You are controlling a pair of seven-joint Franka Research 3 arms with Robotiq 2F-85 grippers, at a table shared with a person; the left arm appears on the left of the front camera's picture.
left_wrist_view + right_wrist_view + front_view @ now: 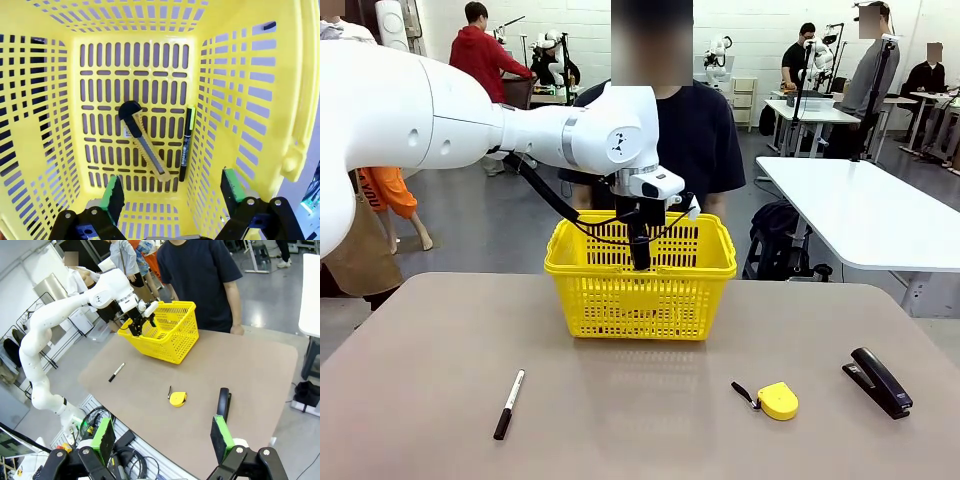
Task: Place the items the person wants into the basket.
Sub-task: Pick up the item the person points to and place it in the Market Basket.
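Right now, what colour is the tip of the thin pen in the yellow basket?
Yellow, on the thin black pen; clearest in the left wrist view.

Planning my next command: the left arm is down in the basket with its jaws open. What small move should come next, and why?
Probably lift the left arm straight up out of the basket. Its jaws stand open and empty, the utility knife and pen already lie on the basket floor, and the marker lies on the table.

- robotics lab, open-plan
- rows of white worktables (pixel 865 210) on bare grey floor (pixel 490 225)
- white robot arm (pixel 440 115) at brown table (pixel 250 375), cable bundles (pixel 100 421) beneath
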